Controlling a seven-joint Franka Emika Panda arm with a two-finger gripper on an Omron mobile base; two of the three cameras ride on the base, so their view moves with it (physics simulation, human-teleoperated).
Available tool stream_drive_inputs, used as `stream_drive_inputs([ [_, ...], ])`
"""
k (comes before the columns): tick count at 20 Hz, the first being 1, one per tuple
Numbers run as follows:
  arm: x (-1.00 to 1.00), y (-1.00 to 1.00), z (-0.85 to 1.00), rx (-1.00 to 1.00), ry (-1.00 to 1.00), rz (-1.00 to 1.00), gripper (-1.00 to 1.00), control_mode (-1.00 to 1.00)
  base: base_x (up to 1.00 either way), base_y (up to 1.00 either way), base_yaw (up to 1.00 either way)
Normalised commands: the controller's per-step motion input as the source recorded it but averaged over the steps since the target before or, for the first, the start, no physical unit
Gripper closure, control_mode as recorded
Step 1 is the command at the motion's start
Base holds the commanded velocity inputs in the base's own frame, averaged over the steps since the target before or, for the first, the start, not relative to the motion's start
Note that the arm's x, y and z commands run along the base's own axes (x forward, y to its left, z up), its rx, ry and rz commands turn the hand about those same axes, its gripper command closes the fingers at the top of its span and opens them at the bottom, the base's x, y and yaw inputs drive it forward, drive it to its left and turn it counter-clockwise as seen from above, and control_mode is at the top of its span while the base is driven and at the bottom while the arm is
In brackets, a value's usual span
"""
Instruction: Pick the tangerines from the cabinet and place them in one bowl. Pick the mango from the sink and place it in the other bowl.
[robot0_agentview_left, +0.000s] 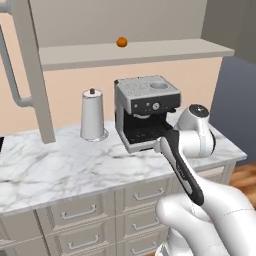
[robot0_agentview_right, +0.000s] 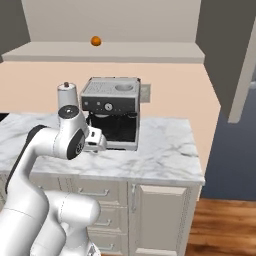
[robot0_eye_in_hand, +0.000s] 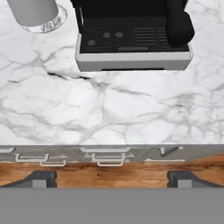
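Your fingers hang spread and empty above the floor, just in front of the marble table's edge, pointing down, with the espresso machine ahead. One tangerine sits on the cabinet shelf, near the middle of it, above that machine. The cabinet door stands open at the left. A paper towel roll stands on the table just left of the machine.

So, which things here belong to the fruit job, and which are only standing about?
For the job:
- tangerine on the cabinet shelf
- cabinet door, swung open
- gripper, open, just in front of the counter edge

Just standing about:
- coffee machine
- paper towel roll
- marble counter
- drawers
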Motion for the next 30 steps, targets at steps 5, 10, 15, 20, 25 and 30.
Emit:
stream_drive_inputs([
  [5, 0.0, 0.0, 0.0, 0.0, 0.0, 0.0, -1.0, 1.0, 0.02, 0.04, 0.13],
  [10, 0.0, 0.0, 0.0, 0.0, 0.0, 0.0, -1.0, 1.0, 0.23, 0.0, 0.11],
  [15, 0.0, 0.0, 0.0, 0.0, 0.0, 0.0, -1.0, 1.0, 0.48, 0.0, 0.08],
  [20, 0.0, 0.0, 0.0, 0.0, 0.0, 0.0, -1.0, 1.0, 0.56, 0.0, 0.06],
  [25, 0.0, 0.0, 0.0, 0.0, 0.0, 0.0, -1.0, 1.0, 0.44, 0.0, 0.07],
  [30, 0.0, 0.0, 0.0, 0.0, 0.0, 0.0, -1.0, 1.0, 0.53, 0.0, 0.06],
])
